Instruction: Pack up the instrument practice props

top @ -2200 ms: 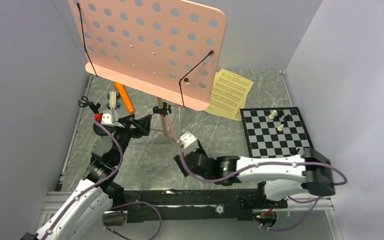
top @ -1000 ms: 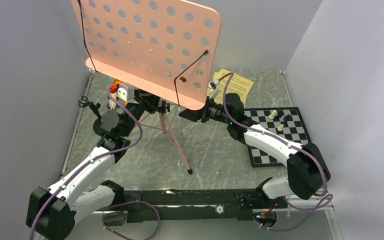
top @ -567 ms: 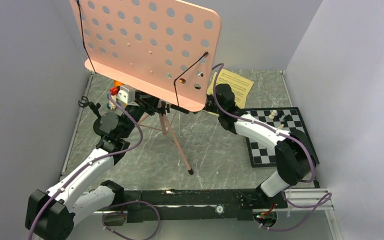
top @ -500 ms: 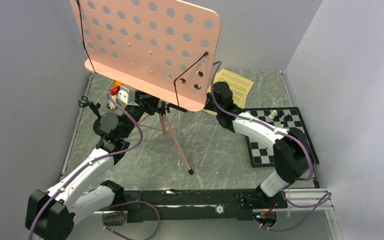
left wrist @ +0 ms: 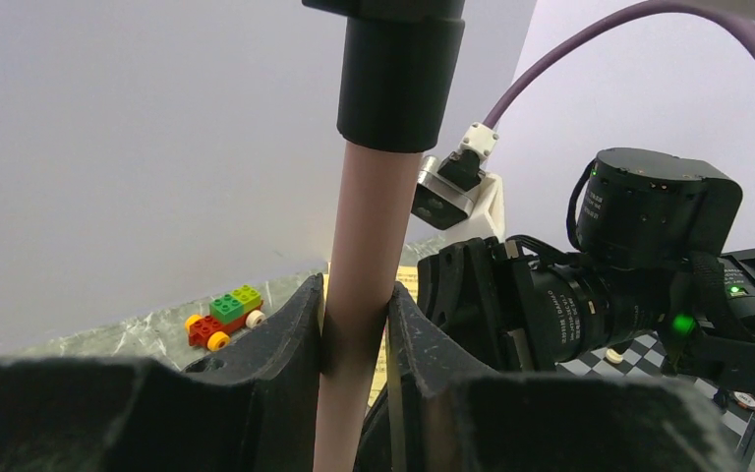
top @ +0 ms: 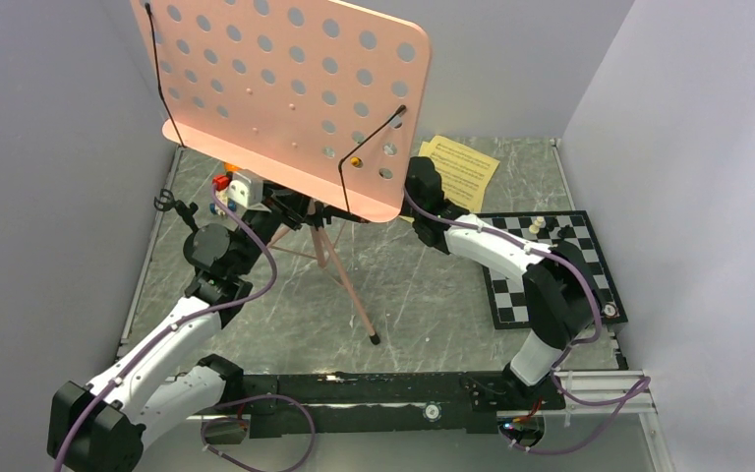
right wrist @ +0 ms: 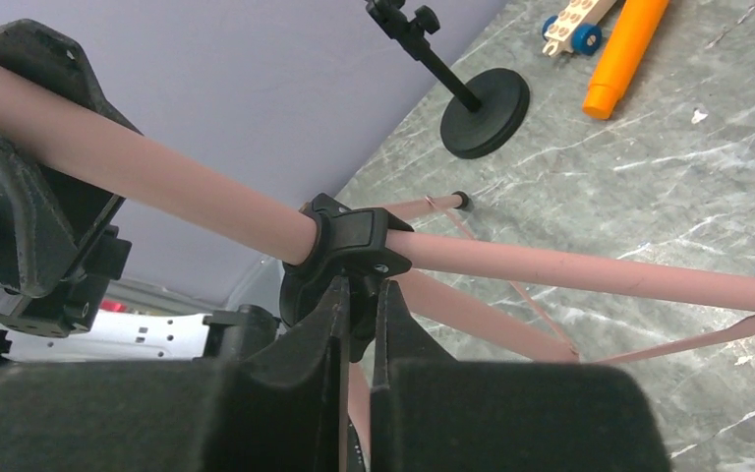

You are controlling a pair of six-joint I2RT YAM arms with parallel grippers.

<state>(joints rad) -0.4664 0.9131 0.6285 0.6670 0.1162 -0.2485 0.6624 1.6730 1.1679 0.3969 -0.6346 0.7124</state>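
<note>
Your right gripper (right wrist: pixel 359 315) has just swung in under the desk and pinched onto the black collar (right wrist: pixel 349 236) where the tripod legs join, while your left gripper (left wrist: pixel 354 329) stays clenched around the pink pole (left wrist: pixel 366 236). That likely sets you up to loosen and fold the music stand (top: pixel 295 98), which stands upright between both arms on the table (top: pixel 423 285). The pole is smooth matte tubing, the collar moulded plastic, and the desk a flat perforated sheet with rounded corners.

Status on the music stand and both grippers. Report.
Left gripper shut on pink pole. Right gripper shut on black collar. Music stand unfolded, legs spread. Chessboard lies to its right.
</note>
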